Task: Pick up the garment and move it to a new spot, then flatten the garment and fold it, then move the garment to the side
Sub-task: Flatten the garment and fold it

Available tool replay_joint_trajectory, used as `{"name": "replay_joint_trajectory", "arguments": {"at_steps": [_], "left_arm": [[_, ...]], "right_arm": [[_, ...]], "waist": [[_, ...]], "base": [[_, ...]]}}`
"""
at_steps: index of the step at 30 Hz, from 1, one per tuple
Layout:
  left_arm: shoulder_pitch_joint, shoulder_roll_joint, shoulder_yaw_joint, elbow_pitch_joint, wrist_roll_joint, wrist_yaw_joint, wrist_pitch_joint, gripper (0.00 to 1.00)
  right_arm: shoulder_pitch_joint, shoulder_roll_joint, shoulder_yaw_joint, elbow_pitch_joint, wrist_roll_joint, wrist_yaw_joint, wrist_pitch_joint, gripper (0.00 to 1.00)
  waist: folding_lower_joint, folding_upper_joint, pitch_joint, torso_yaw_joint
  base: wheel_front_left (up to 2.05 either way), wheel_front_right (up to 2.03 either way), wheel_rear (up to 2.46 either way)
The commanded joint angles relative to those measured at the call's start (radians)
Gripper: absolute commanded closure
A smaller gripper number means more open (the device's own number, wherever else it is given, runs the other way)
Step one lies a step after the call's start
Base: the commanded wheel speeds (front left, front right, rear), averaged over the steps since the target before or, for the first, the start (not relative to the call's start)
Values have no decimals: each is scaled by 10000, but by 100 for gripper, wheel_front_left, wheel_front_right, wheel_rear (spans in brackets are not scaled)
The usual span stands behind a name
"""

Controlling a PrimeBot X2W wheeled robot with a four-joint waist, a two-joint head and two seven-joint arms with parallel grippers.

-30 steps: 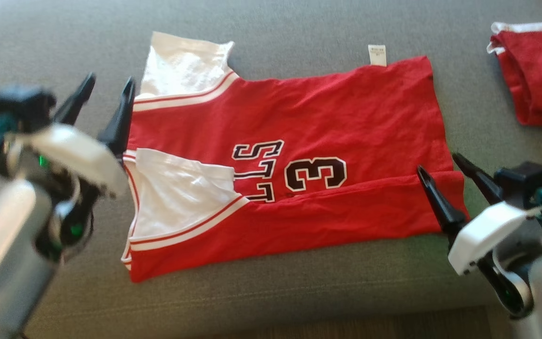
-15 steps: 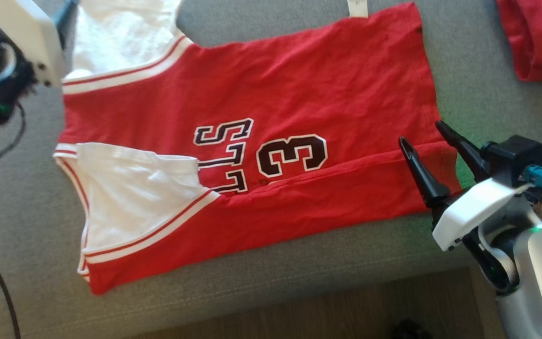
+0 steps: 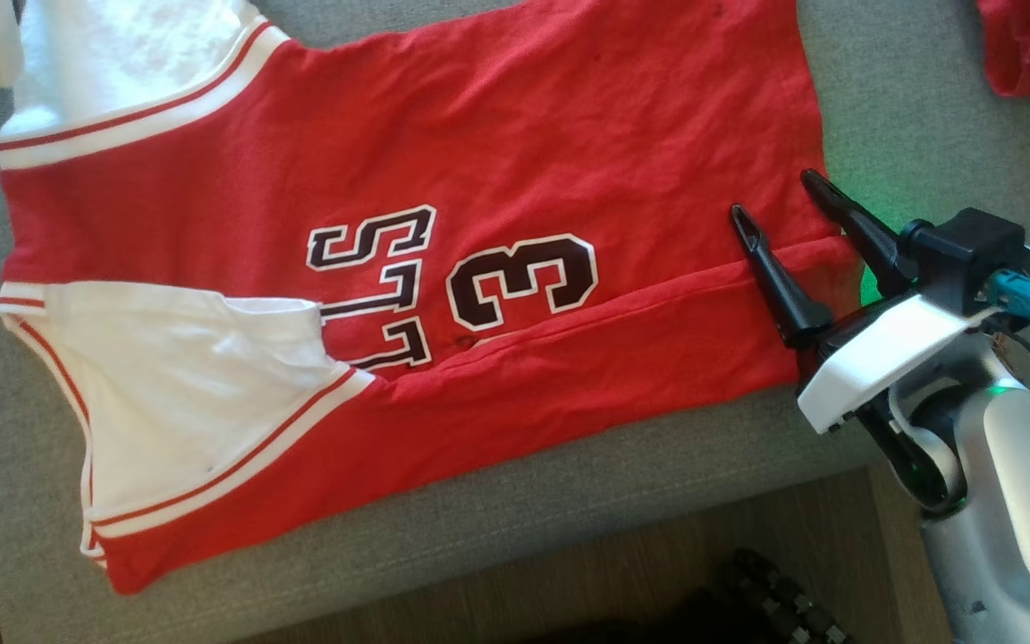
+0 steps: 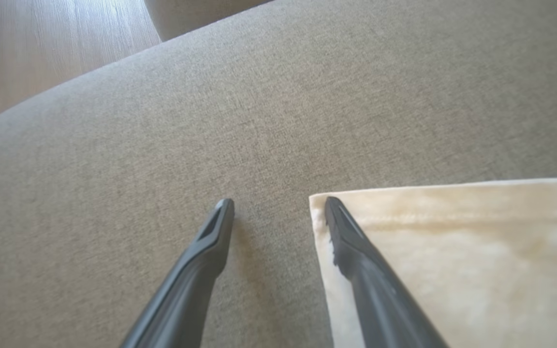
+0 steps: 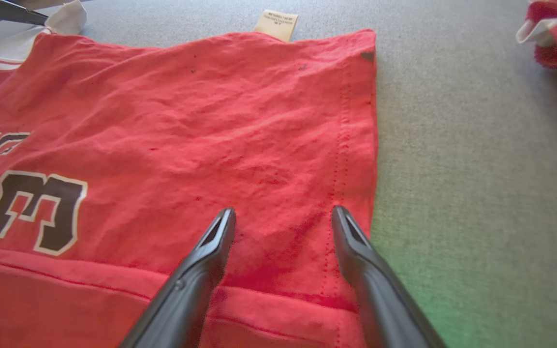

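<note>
On grey cushion (image 3: 890, 98), jersey (image 3: 515, 134) lay flat, spread sideways: white sleeves toward the robot's left, hem toward its right. Near long edge was folded up over the body, with the fold line running just under the number print (image 3: 522, 282). Right gripper (image 3: 772, 194) sat at the hem end, jaws spread, nothing between them. Its wrist view put both fingers (image 5: 201, 270) over red cloth just inside the hem stitching, above the folded strip. Contact with cloth: couldn't tell. Left gripper (image 4: 278, 202) was at the corner of the far sleeve (image 4: 452, 251), also released and empty: one finger over bare cushion, the other over the sleeve's edge. Label (image 5: 275, 24) stuck out from the jersey's far edge. Second red garment (image 3: 1029, 45) lay apart at the far right. Wood floor (image 3: 658, 555) showed past the cushion's near edge.
</note>
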Motion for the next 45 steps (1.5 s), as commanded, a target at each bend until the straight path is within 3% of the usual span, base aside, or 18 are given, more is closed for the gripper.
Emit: {"name": "replay_joint_trajectory", "arguments": {"at_steps": [1,20,22,23,24,25,30,37,45], "left_arm": [[-383,481,225,-79,111,-44,0,0],[-465,378,-81,-501,-372,-507,681,0],[-432,402,-80,-618,-426,-538,608,27],[-404,401,-96,-654,-471,-558,629,58],[-373,399,-123,-685,-515,-576,678,72],[-337,393,-155,-708,-574,-594,767,100],[-241,470,-295,-817,-734,-646,1165,100],[-238,658,-442,-1256,-601,-699,619,100],[-334,733,-620,-1554,-585,-728,457,100]], "right_arm": [[11,-18,180,-244,67,-4,-111,0],[-212,-100,14,-265,68,-4,-97,0],[-243,-98,28,-299,80,-4,-88,0],[-259,-97,38,-312,88,-4,-86,0],[-270,-98,42,-320,99,-4,-83,0],[-279,-104,43,-324,109,-4,-82,0],[-336,-147,5,-337,160,-4,-64,0],[-1069,171,-456,-48,39,-4,183,0],[-3498,988,-1384,1563,-452,-4,1940,0]], "waist": [[-1,0,38,-36],[-1,0,52,199],[-1,0,94,180],[-1,0,114,167],[-1,0,128,157],[-1,0,139,147],[-1,0,130,101],[-1,0,-116,89],[-1,0,-318,201]], "base": [[0,0,0],[0,0,0],[0,0,0],[0,0,0],[0,0,0],[0,0,0],[0,0,0],[0,0,0],[0,0,0]]}}
